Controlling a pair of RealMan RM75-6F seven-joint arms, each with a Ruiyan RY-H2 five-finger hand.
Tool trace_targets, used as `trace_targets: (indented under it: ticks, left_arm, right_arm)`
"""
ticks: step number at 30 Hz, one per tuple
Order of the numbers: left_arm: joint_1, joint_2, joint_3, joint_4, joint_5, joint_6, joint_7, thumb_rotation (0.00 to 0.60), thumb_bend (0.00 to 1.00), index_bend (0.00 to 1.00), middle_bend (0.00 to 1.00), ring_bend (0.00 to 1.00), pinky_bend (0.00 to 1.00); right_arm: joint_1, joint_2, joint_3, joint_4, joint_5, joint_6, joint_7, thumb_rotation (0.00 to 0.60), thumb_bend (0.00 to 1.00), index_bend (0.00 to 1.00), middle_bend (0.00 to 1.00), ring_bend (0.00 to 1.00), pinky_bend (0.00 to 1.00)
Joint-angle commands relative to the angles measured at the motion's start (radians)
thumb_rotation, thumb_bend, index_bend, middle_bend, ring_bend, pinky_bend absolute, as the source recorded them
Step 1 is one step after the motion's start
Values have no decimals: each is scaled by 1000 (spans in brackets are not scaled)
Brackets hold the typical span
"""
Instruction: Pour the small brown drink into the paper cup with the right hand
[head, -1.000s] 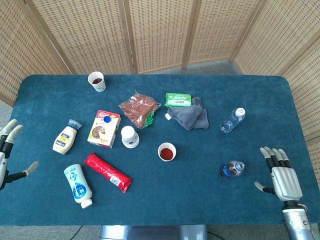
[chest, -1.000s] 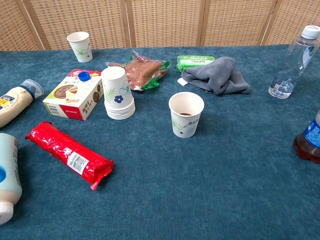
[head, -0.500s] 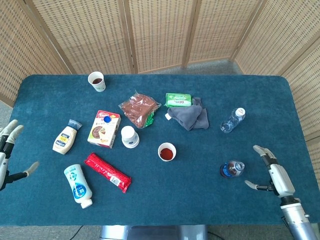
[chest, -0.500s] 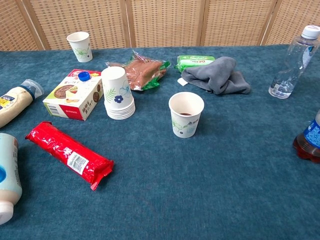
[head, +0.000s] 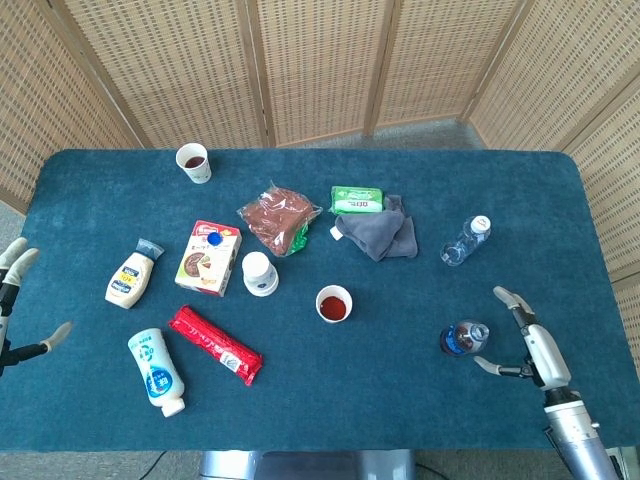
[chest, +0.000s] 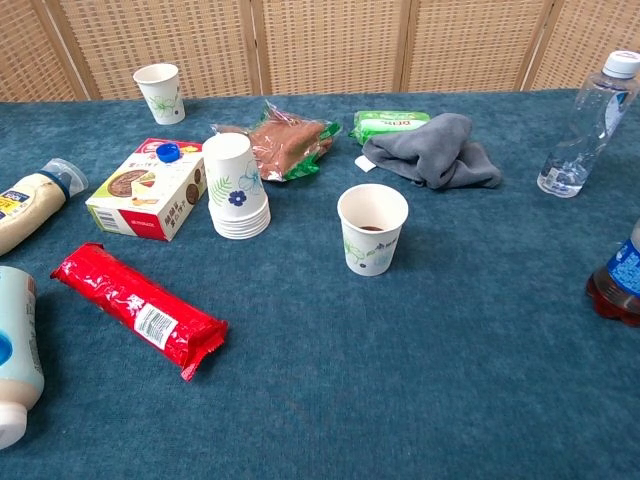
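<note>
This looks like a staged test area in a lab or office room, not a home. Woven wicker folding screens (head: 320, 65) fence off a table (head: 520, 190) covered in blue felt, and assorted groceries lie spread apart: a red biscuit pack (chest: 135, 307), a mayonnaise bottle (head: 130, 275), a stack of paper cups (chest: 235, 187).

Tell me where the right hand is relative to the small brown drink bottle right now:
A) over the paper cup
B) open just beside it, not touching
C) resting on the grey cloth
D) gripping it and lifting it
B: in the head view the right hand is open with fingers spread just right of the small brown drink bottle, a gap between them.
</note>
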Motion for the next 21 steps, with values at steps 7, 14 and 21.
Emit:
trace_targets:
  ticks: [7,14,21]
  left_arm:
    - [-1,1,2,-1,-1,-6,2,600,255,0,0,0,0]
    - [-3,1,1,-2,-7,-11,7,600,256,0,0,0,0]
    - [-6,-3,0,-3,-12,-16,16,600,256,0,0,0,0]
  right_arm:
    - [7,-59,-13,47,6,-20,80,600,0,0,0,0,0]
    - [20,-92,-13,93,14,-40,113,600,0,0,0,0,0]
    - [26,-120,-12,126,21,-49,155,600,0,0,0,0,0]
